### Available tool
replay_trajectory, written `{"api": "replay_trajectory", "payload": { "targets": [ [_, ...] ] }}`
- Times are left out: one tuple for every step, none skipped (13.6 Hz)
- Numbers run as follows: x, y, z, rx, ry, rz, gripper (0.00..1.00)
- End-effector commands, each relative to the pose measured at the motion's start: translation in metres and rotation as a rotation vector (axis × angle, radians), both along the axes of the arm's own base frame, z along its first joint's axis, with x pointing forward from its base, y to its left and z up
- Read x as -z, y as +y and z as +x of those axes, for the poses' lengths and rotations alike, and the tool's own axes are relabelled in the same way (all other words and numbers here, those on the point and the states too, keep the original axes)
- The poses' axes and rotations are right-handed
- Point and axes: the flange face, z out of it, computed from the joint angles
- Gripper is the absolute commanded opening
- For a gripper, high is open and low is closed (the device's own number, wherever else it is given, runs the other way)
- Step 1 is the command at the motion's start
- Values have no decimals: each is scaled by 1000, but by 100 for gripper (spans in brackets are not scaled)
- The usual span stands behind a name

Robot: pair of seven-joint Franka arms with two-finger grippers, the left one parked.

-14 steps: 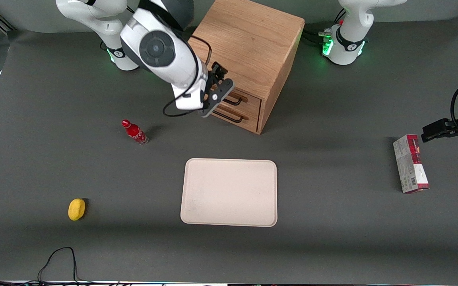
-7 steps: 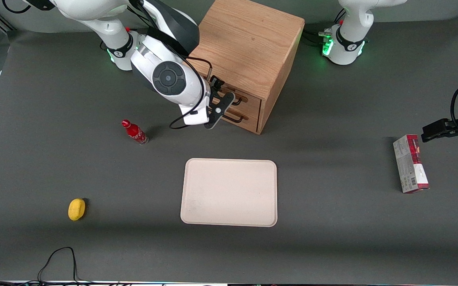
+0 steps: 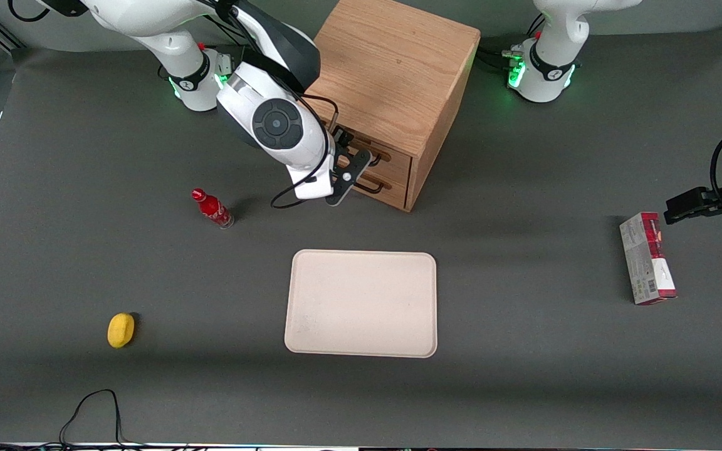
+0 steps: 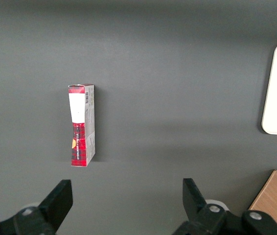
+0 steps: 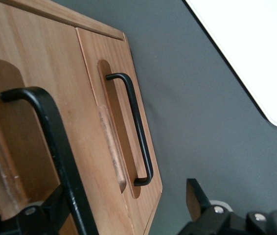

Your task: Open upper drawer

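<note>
Fingers point(image 5: 54, 204) spread apart, the right arm's black two-finger gripper point(image 3: 350, 173) hovers in front of the light oak upper drawer point(image 3: 394, 157), whose long black bar handle point(image 5: 55, 142) passes just beside one finger. The drawer sits shut above its twin lower drawer point(image 5: 115, 122). A beige rectangular tray point(image 3: 361, 304) lies nearer the camera.

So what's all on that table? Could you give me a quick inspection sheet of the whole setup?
Surface: dark grey table, flat.
Job's things: wooden cabinet; upper drawer looks closed, its black handle close to the wrist camera, lower drawer closed.
Clutter: beige tray; red bottle, upright; yellow object; red-and-white box, lying toward the parked arm's end.
Grippers: gripper open at the upper drawer's handle, one finger clear of it.
Cables: black cable at the table edge nearest the camera.
Surroundings: floor and a grey wall beyond the table.
</note>
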Motion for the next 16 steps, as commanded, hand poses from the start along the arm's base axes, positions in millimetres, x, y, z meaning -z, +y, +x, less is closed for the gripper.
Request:
{"api": "replay_trajectory", "payload": {
  "targets": [
    [6, 1, 7, -36, -47, -1, 100],
    [5, -1, 13, -47, -59, 1, 100],
    [1, -4, 19, -55, -73, 6, 100],
    [0, -10, 26, -61, -83, 8, 100],
    [-3, -17, 36, -50, -100, 3, 100],
    [-5, -26, 49, -39, -130, -12, 100],
    [-8, -30, 58, -36, -151, -17, 100],
    [-10, -37, 69, -19, -162, -17, 100],
    [-9, -47, 83, 7, -169, -17, 100],
    [-10, -56, 97, 21, -177, -10, 100],
    [-12, -67, 111, -1, -191, 2, 100],
    [-9, -83, 127, -11, -200, 5, 100],
    [-5, -97, 138, -4, -203, 0, 100],
    [-1, -104, 147, 7, -204, 0, 100],
    [-1, -108, 155, 18, -210, 6, 100],
    [-1, -109, 160, 24, -214, 11, 100]
  ]
}}
